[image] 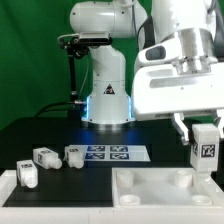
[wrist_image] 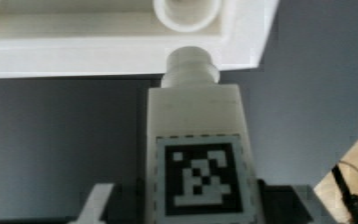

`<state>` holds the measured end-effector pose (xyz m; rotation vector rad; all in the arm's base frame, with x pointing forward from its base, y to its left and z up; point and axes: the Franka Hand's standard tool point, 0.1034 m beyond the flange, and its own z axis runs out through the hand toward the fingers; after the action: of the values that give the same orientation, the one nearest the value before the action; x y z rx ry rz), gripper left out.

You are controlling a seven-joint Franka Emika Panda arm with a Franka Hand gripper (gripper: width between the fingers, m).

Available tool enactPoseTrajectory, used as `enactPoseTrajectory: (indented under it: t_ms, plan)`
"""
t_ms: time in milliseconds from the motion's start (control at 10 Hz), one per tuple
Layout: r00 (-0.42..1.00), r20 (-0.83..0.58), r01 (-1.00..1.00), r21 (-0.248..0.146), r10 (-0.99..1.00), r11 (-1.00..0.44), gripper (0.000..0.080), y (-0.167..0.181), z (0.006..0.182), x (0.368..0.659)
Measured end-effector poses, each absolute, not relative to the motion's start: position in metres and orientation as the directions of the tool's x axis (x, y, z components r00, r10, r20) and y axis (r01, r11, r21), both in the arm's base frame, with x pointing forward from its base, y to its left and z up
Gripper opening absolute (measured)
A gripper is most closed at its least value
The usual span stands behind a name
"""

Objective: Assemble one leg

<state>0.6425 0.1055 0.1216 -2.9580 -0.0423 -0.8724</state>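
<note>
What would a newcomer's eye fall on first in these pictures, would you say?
The gripper, at the exterior view's right, holds the leg upright close by the white panel. At that view's left, three more legs lie loose beside the marker board.

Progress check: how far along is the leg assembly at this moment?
Done: one leg has been picked up; the gripper has its jaws shut on it, clear of the table.
In hand: its peg end points toward a socket at the corner of the white panel, but is not in it.
Left: seat that leg. Three other legs lie loose.
</note>
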Motion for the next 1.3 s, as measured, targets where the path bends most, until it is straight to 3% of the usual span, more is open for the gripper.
enactPoseTrajectory:
  t_ms: [100, 200, 1300]
  plan:
    - [0.835, 0.543, 0.102, 0.01, 0.091, -0.995, 0.0287, 0.101, 0.112, 0.645]
    - [0.826, 0.555, 0.105, 0.019, 0.098, -0.994, 0.0287, 0.101, 0.107, 0.646]
    - [0.833, 0.541, 0.126, 0.022, 0.118, -0.992, 0.0287, 0.112, 0.086, 0.633]
